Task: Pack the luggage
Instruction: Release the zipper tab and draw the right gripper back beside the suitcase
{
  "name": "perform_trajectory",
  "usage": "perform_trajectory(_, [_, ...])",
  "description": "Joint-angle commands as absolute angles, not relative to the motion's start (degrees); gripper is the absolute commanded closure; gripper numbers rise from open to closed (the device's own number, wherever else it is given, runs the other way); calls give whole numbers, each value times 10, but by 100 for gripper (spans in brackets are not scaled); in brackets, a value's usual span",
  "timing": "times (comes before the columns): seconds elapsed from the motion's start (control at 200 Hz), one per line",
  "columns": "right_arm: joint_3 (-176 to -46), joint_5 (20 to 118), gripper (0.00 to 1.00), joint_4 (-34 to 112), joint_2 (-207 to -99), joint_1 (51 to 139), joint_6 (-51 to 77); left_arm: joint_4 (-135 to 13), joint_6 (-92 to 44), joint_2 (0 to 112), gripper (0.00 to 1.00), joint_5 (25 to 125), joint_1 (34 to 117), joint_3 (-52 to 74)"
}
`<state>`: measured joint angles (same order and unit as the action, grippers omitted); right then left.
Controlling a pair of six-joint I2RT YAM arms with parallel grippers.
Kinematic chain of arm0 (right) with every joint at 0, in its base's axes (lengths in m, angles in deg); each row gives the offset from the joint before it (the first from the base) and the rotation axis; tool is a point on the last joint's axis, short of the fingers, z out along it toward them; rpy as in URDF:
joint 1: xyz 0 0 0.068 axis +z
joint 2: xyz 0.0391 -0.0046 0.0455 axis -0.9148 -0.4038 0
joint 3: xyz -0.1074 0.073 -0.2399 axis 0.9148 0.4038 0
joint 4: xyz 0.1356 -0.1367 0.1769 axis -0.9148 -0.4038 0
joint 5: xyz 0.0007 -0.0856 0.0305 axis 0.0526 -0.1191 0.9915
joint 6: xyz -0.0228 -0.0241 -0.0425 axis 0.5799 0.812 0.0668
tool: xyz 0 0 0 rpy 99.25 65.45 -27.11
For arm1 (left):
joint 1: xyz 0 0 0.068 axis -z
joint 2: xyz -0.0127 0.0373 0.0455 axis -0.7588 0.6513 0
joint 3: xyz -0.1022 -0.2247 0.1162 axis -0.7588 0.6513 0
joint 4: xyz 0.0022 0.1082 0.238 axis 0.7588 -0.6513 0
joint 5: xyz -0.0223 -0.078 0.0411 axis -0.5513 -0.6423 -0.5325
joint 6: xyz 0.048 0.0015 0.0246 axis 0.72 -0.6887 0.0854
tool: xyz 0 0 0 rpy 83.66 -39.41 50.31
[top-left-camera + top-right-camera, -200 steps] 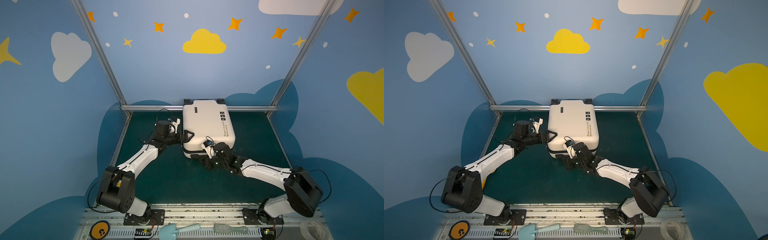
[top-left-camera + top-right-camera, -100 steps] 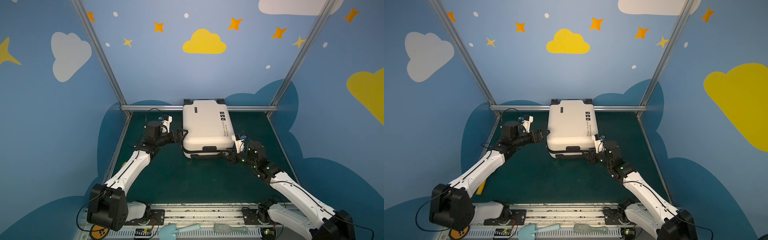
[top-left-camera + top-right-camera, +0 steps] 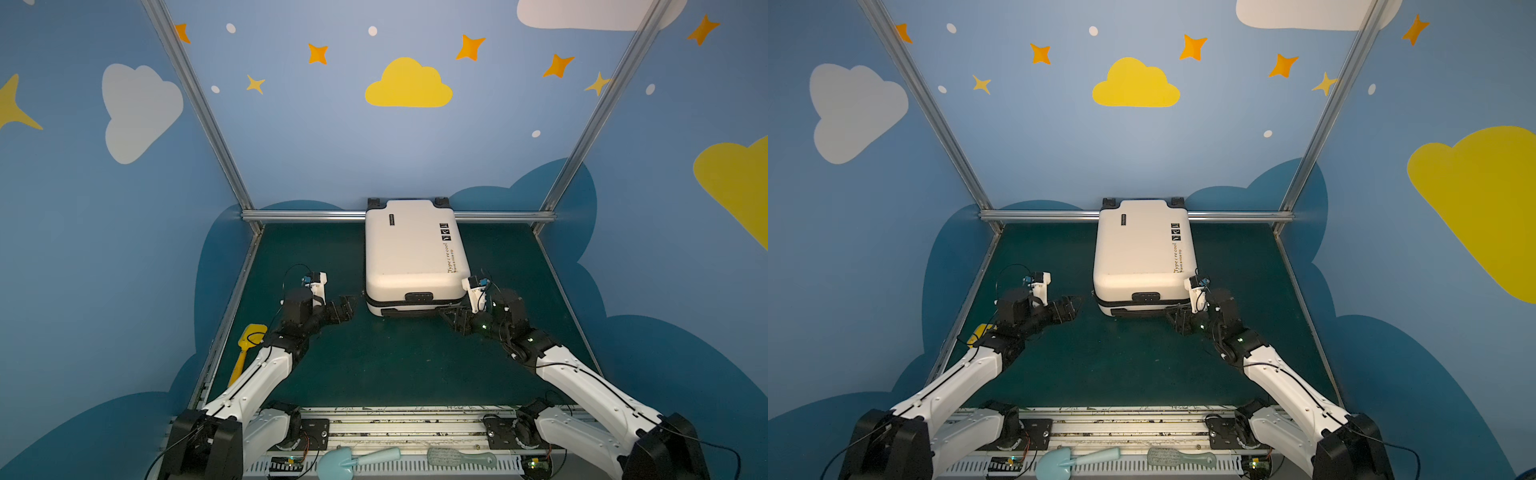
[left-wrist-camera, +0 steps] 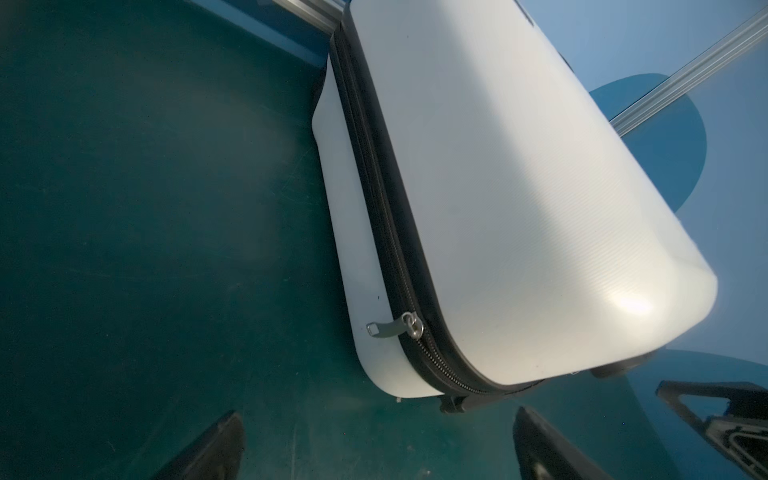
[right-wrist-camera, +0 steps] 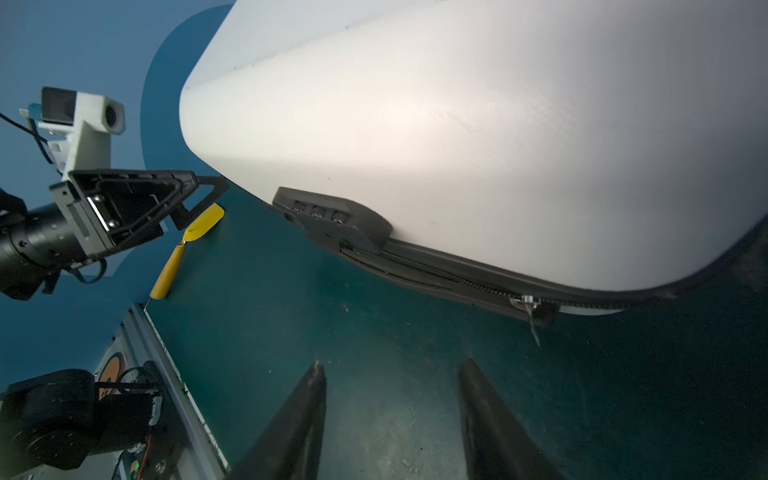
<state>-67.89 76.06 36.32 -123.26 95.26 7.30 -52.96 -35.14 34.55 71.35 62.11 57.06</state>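
**Arms Retracted, Nothing Held**

Since one second earlier, both arms have backed off; the right gripper [image 3: 451, 318] swung from front centre to the near right corner. Its jaws stand half-parted, empty; the left gripper [image 3: 347, 305] is spread wide, empty. The luggage [image 3: 411, 253] lies lid up at 12 o'clock on the mat [image 3: 395, 365], long axis 12-to-6, at 11 o'clock from the right gripper (the nearer one). Shell: hard, ribbed white, rounded corners; black zipper band, metal pull [image 5: 530, 307].
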Motion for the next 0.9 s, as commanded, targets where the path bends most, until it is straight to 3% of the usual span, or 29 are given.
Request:
perform_trajectory(0.0, [-699,743,50,372,-1246,952,71,-470,-331,351,0,727,632,548])
perform_trajectory(0.556, [-766,747,51,359,-1312,873,74,-463,-372,514,0,650,717,402])
perform_trajectory(0.896, [-644,749,51,347,-1199,827,71,-459,-394,549,0,645,737,365])
